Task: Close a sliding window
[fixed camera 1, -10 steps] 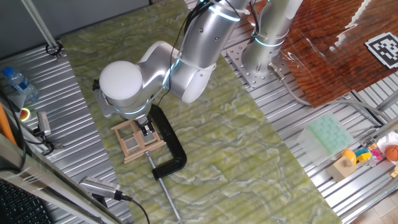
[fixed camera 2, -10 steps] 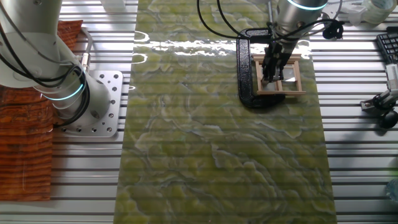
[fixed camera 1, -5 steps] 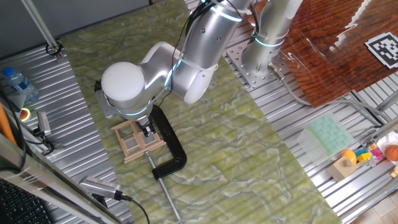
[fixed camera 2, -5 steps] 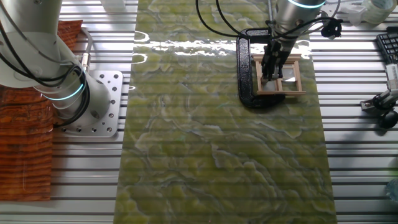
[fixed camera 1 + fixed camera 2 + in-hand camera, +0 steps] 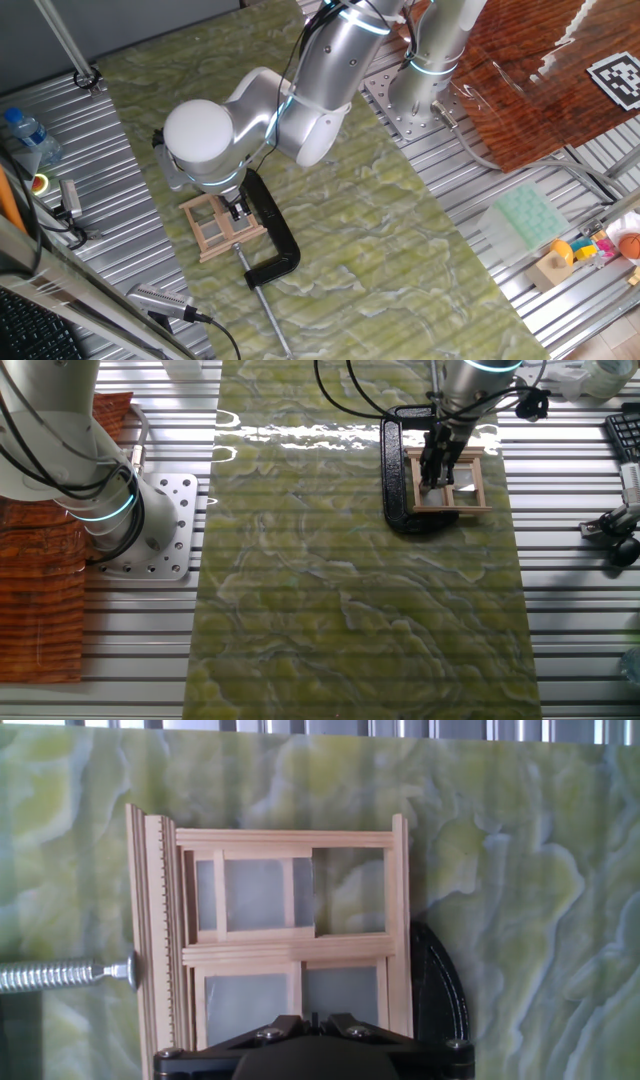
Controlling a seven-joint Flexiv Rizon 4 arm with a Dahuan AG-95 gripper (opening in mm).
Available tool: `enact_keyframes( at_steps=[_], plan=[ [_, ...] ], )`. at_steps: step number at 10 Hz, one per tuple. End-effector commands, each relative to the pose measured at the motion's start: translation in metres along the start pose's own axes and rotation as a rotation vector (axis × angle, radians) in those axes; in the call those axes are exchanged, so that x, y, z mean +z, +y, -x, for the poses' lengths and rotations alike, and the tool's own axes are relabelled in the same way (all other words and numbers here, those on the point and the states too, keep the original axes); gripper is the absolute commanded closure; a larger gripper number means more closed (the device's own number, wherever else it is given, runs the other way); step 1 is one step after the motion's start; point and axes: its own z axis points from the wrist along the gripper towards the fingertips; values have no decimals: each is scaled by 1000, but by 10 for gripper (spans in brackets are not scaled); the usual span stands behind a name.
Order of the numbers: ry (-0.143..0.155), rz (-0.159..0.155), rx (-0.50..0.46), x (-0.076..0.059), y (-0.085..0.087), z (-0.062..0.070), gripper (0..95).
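The sliding window (image 5: 290, 935) is a small pale wood frame lying flat on the green mat. It also shows in one fixed view (image 5: 212, 232) and the other fixed view (image 5: 458, 488). In the hand view its upper sash sits to the left, and bare mat shows through a gap at the upper right. My gripper (image 5: 314, 1017) is right over the window's lower panes, its fingers together with only a thin slit between them. It points down into the frame in both fixed views (image 5: 237, 210) (image 5: 437, 472). The fingertip contact is hidden.
A black C-clamp (image 5: 275, 235) grips the window's side, also in the other fixed view (image 5: 392, 470). Its metal screw (image 5: 60, 975) presses the frame's left edge. A water bottle (image 5: 25, 132) and tools lie on the metal table; toys (image 5: 580, 252) sit far right.
The arm's wrist has shifted very slightly. The window and clamp look unchanged.
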Motion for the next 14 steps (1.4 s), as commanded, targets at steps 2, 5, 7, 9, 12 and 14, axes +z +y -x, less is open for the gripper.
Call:
enact_keyframes(
  at_steps=[2,5,7,9,12,14],
  plan=[
    [0,3,4,0,3,0,950],
    [0,-7,2,-1,3,-1,950],
    [0,-16,-1,-1,3,0,950],
    [3,-23,-18,-5,1,1,950],
    [5,-16,-23,-19,-3,4,950],
    [4,7,-27,-37,-6,6,950]
  ],
)
